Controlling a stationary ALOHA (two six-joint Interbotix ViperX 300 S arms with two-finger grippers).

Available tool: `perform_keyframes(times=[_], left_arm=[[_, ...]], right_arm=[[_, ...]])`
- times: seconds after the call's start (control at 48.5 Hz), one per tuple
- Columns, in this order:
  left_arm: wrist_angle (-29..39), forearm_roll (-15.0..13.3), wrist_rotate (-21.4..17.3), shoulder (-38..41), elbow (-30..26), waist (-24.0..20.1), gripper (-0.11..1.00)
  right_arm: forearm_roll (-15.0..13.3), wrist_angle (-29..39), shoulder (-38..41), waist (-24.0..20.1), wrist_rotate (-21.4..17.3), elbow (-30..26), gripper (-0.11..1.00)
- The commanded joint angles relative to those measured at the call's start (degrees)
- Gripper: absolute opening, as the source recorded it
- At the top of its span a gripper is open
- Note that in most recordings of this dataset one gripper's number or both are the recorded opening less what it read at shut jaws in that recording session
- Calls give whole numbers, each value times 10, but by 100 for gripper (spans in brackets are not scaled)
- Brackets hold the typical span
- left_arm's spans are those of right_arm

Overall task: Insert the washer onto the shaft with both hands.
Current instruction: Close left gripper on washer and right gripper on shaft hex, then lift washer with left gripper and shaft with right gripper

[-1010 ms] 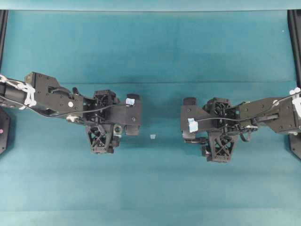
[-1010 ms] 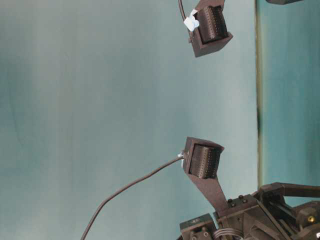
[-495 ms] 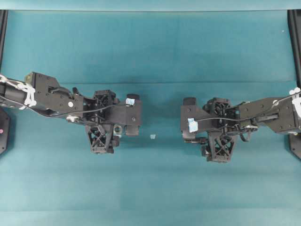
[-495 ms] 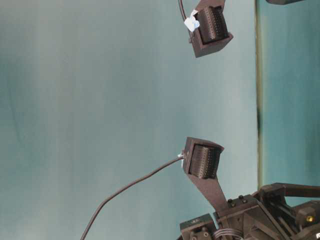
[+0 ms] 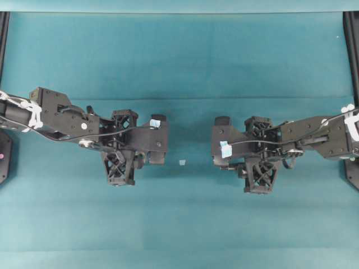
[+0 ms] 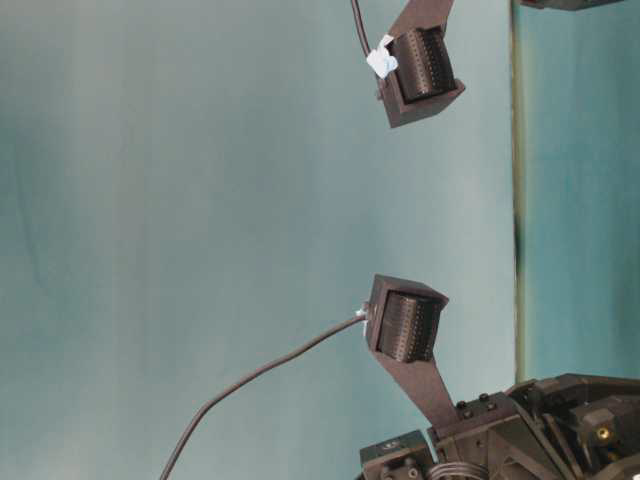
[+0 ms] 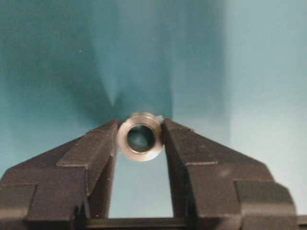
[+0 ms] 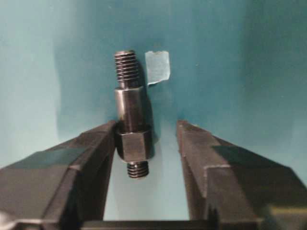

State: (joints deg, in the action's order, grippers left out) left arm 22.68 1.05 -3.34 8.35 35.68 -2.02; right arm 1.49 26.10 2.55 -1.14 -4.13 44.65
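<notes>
Left gripper [image 7: 140, 139] pinches washer [image 7: 139, 136]; right gripper [image 8: 146, 139] brackets shaft [image 8: 131, 112].

Two black open-frame tools [image 5: 147, 158] [image 5: 234, 163], one dull silver metal ring [image 7: 140, 136], one dark threaded stepped rod [image 8: 131, 115], one pale blue tape scrap [image 5: 182, 162].

Light is even and fairly bright in the overhead view, with soft, faint shadows under both arms on the teal mat [image 5: 179, 56]. The table-level view is paler and washed out toward its left side. Both wrist views are dimmer and vignetted at the corners; near fingers are blurred, dark shadows fan upward, and the washer [image 7: 140, 136] rim glints.
</notes>
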Motion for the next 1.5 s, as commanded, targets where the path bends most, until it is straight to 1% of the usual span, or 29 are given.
perform_keyframes(times=[0.0,0.309,1.484], left_arm=[[0,2,-1,-3,-1,-4,33],[4,2,-1,-4,0,-4,33],[8,2,-1,-4,0,-4,33]], right_arm=[[0,2,12,1,4,3,9],[4,2,12,0,4,3,1],[5,3,12,0,4,3,1]])
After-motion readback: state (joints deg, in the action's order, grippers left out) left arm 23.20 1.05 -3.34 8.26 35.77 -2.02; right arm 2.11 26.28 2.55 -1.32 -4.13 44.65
